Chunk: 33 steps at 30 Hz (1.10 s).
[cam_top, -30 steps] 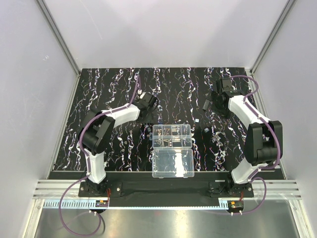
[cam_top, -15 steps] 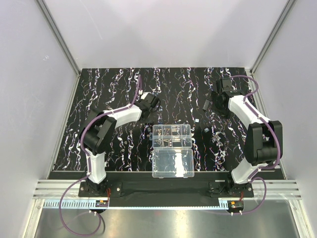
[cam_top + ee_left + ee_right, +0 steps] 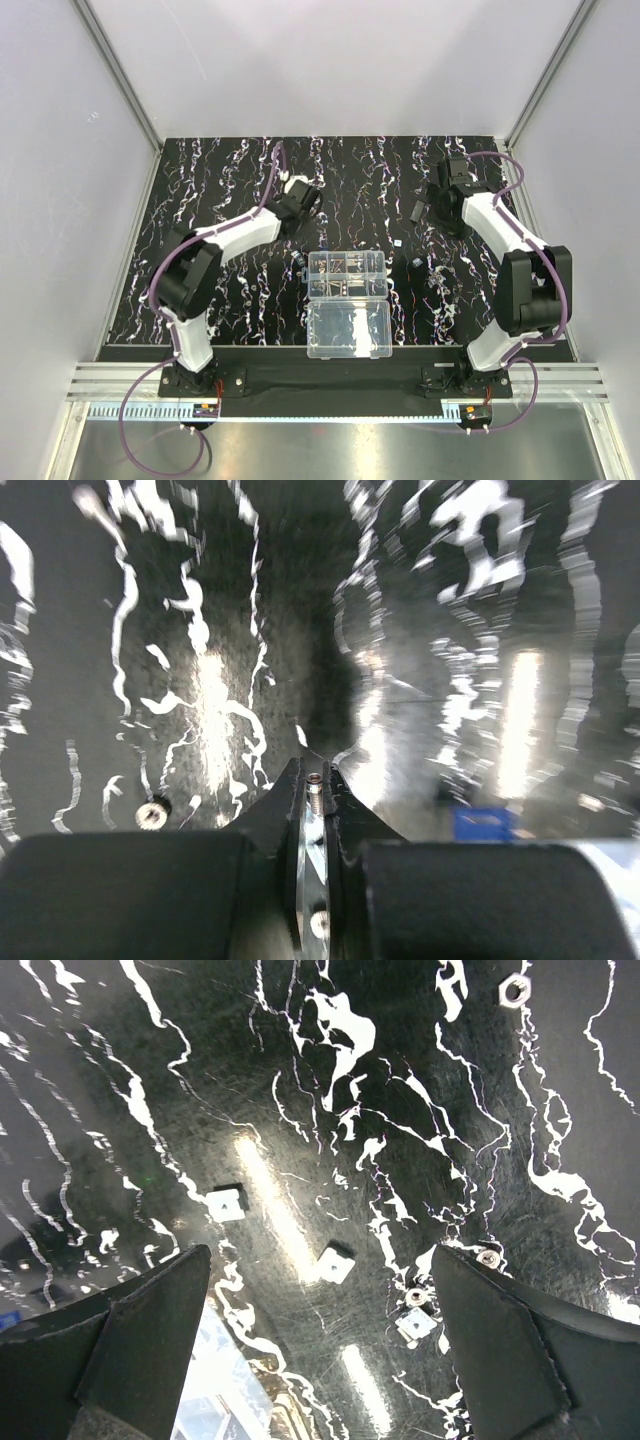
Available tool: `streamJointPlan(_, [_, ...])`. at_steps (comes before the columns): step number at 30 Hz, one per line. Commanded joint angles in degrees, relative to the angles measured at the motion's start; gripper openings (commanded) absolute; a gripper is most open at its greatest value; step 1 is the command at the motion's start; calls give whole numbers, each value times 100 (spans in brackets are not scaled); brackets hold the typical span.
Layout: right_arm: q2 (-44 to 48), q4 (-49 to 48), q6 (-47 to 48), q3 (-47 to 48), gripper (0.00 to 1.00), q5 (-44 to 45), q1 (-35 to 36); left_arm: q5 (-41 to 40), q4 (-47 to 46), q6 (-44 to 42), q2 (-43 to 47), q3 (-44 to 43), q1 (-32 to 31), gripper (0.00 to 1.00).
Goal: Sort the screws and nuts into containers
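Observation:
My left gripper [image 3: 299, 203] hovers over the mat, to the far left of the clear organizer box [image 3: 347, 275]. In the left wrist view its jaws [image 3: 315, 780] are shut on a small silvery screw [image 3: 315, 788] held upright at the tips. A round nut [image 3: 151, 814] lies on the mat to the left. My right gripper [image 3: 432, 207] is open and empty over the far right of the mat. In the right wrist view [image 3: 325, 1295], square nuts [image 3: 335, 1263] [image 3: 227, 1203] [image 3: 416, 1325] and small round nuts lie between its fingers. A hex nut [image 3: 513, 990] lies farther off.
The box's undivided lid half [image 3: 350, 330] lies open toward the near edge. Its corner shows in the right wrist view [image 3: 225, 1390]. Loose metal bits [image 3: 415, 262] are scattered right of the box. A small blue piece [image 3: 483, 823] lies on the mat.
My left gripper has shifted a little toward the far side with its arm stretching out. The right arm has hardly moved.

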State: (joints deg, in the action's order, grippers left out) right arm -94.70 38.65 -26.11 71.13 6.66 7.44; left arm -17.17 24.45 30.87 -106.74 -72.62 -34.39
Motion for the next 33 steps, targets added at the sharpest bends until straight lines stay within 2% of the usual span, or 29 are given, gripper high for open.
streamJointPlan(1, [460, -104, -140, 138, 100, 213, -32, 81, -221, -335, 733, -586, -208, 6])
streamJointPlan(5, [531, 2, -193, 155, 99, 319, -32, 503, -177, -372, 848, -789, -603, 6])
streamJointPlan(9, [680, -51, -280, 50, 100, 249, -32, 548, -265, -407, 743, -850, -1348, 6])
streamJointPlan(12, [803, -130, -307, -82, 100, 178, -32, 609, -317, -310, 532, -894, -1675, 6])
streamJointPlan(25, [918, -200, -149, -311, 100, 161, -32, 391, -458, -46, -101, -710, -2054, 7])
streamJointPlan(29, [883, -200, -123, -311, 100, 108, -32, 319, -380, -99, -172, -780, -2045, 14])
streamJointPlan(30, [891, -192, -105, -302, 99, 108, -32, 319, -379, -82, -128, -754, -2045, 23])
streamJointPlan(32, [883, -183, -114, -293, 100, 117, -32, 276, -379, -55, -49, -719, -2045, 31])
streamJointPlan(33, [883, -191, -114, -293, 100, 108, -32, 249, -388, -55, 73, -684, -2054, 40])
